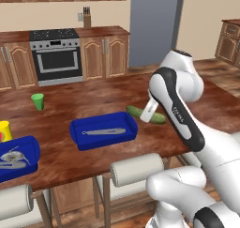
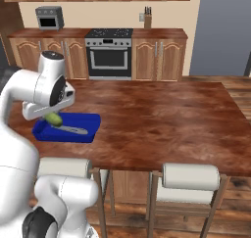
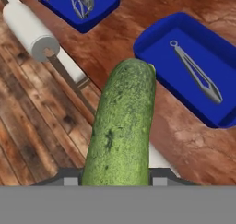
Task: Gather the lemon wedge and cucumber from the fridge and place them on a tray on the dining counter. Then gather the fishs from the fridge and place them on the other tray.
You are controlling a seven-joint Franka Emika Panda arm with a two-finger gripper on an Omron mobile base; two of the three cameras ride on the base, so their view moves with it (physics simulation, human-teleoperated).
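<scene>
Clamped between the fingers (image 1: 149, 113), the cucumber (image 1: 145, 114) is held in the air above the wooden desk (image 1: 93, 105), just to the right of the nearer blue tray (image 1: 104, 131). In the hand view the cucumber (image 3: 122, 131) is seen running lengthwise away from the camera, its far end beside that tray's corner. Metal tongs (image 1: 104, 131) are seen lying inside this tray. A second blue tray (image 1: 18, 157), with fish and metal tongs in it, is set farther left. A green cup (image 1: 38, 101) is stood upright beyond both trays, well apart from them.
</scene>
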